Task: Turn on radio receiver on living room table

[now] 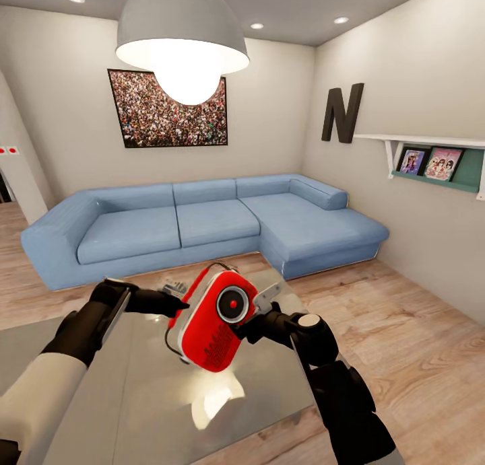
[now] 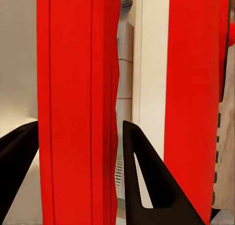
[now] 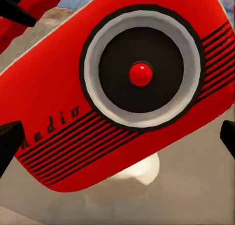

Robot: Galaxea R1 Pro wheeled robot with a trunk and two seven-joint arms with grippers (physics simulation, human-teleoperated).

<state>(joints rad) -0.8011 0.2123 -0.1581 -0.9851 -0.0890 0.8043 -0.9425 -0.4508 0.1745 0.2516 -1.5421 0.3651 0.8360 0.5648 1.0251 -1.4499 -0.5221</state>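
Above the table's far edge, radio receiver tilted, clamped in left gripper. Right gripper, fingers apart, faces dial. Step: switching on; next, press the centre button.

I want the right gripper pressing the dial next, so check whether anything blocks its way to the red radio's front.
Nothing visible does. The right gripper sits right at the small red, white-sided radio receiver, whose round dial faces it unobstructed. The left gripper holds the opposite side, above the glossy grey table.

The glossy grey table stands on the light wood floor.
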